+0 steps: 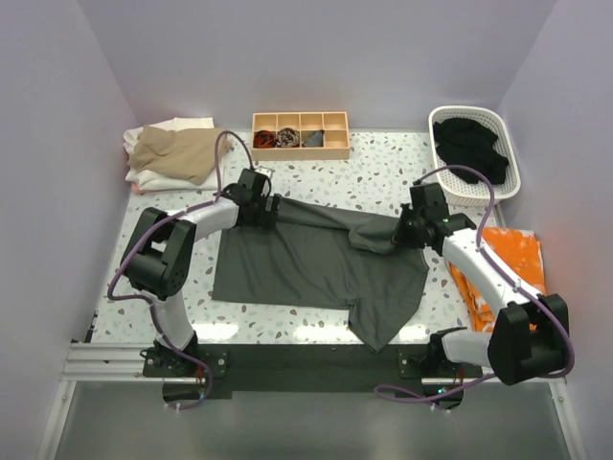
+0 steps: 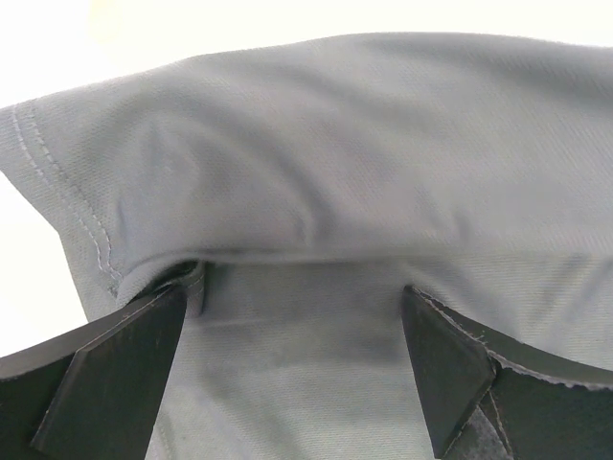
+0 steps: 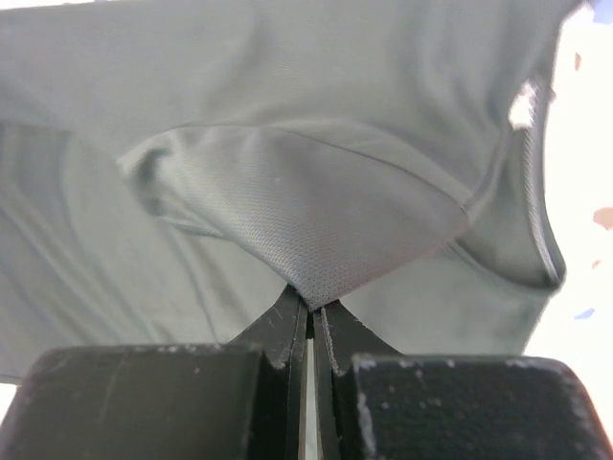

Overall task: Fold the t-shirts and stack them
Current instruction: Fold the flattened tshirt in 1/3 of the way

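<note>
A dark charcoal-grey t-shirt (image 1: 306,273) lies spread on the table's middle, with one part trailing toward the front edge. My left gripper (image 1: 272,211) is at its far left corner, open. In the left wrist view the gripper (image 2: 287,345) has its fingers (image 2: 115,374) wide apart, with a hemmed fold of the grey cloth (image 2: 335,172) lying over and between them. My right gripper (image 1: 402,233) is shut on a pinched fold at the shirt's far right. The right wrist view shows that gripper (image 3: 314,305) with the cloth (image 3: 306,220) clamped at the fingertips. Tan and white shirts (image 1: 172,151) are stacked at the back left.
A wooden compartment tray (image 1: 300,146) with small fabric bundles stands at the back centre. A white basket (image 1: 508,144) holding black cloth (image 1: 469,144) is at the back right. Orange cloth (image 1: 512,254) lies at the right edge under my right arm.
</note>
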{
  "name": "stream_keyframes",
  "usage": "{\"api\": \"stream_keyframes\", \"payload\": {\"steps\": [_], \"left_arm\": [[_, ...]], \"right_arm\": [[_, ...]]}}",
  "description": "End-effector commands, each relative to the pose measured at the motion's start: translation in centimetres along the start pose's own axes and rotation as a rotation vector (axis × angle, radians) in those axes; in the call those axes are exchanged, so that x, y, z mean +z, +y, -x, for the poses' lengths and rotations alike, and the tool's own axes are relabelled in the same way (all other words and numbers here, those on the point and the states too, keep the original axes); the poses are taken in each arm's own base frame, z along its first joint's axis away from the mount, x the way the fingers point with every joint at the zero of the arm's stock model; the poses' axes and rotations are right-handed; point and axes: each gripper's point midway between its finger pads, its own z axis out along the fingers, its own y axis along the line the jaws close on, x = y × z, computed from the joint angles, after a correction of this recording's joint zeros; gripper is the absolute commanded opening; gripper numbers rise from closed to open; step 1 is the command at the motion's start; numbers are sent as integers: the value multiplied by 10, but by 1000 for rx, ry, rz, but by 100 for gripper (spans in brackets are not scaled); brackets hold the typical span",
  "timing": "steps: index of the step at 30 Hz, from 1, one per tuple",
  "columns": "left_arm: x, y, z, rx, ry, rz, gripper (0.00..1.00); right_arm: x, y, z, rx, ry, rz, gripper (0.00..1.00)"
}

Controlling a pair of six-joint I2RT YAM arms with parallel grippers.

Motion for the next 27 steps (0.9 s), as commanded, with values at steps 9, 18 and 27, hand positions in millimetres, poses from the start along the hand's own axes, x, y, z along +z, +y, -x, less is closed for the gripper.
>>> {"api": "stream_keyframes", "payload": {"steps": [9, 18, 27], "left_arm": [[-8, 26, 7, -32, -32, 90, 100], [-27, 37, 22, -80, -75, 134, 100], [-39, 34, 44, -133, -180, 67, 100]], "right_arm": [[-3, -33, -58, -21, 195, -108, 34], [-27, -23, -4, -45, 6, -112, 45], [2, 14, 36, -71, -74, 14, 45]]}}
